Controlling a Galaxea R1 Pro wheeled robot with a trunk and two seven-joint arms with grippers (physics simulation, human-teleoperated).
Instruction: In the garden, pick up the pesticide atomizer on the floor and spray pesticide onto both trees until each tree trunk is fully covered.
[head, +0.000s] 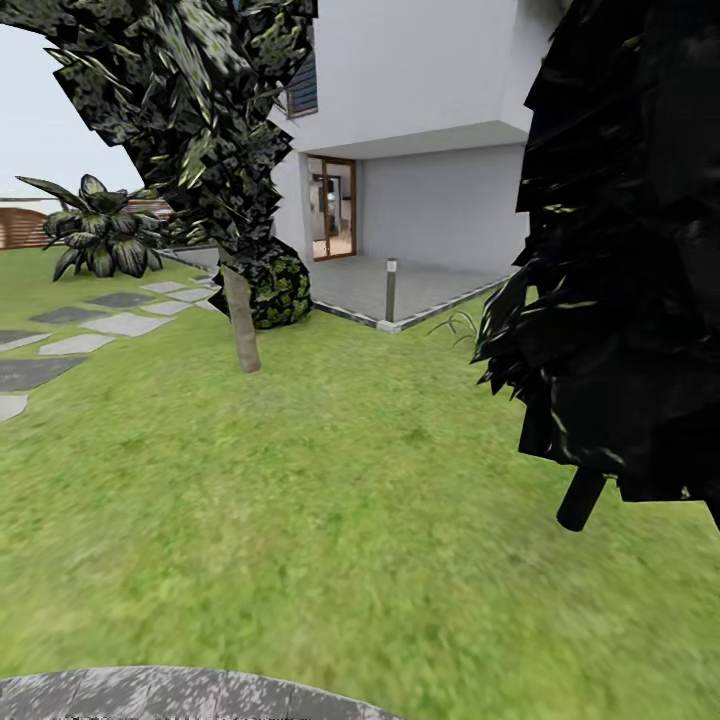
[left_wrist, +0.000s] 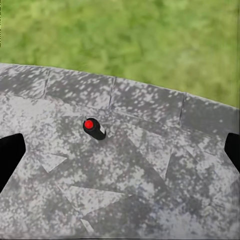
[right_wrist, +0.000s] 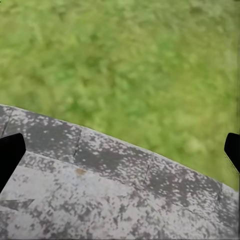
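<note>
Spray bottle (left_wrist: 93, 128) stands on the grey mottled paving (left_wrist: 150, 200), seen from above in the left wrist view: red top, dark body, small pale label on the side. It sits free, a little way in from the paving's curved edge, grass (left_wrist: 125, 35) beyond. Left gripper (left_wrist: 120, 152) hangs above the paving, dark fingertips (left_wrist: 10, 155) at both picture edges, spread wide apart, nothing between them, bottle not touched. Right gripper (right_wrist: 120, 152) likewise spread wide, fingertips (right_wrist: 10, 155) at the edges, holding nothing, over the paving's curved edge (right_wrist: 115, 145) with lawn past it. In the head view the paving (head: 170, 695) is a thin arc at the bottom, then a wide lawn (head: 330, 500). One tree with a pale mottled trunk (head: 240, 320) stands on the lawn left of centre, dark blocky leaves (head: 180, 110) above it. A round bush (head: 275, 290) just behind the trunk. Near-black tree (head: 620, 250) close at right, dark stem (head: 582, 498) under it. White house (head: 430, 110) behind with a glass door (head: 330, 208), tiled patio (head: 400, 285) and a short post (head: 391, 290) at its edge. Grey stepping stones (head: 100, 325) at left, broad-leaved plant (head: 100, 228) and a bit of slat fence (head: 22, 228) beyond.
</note>
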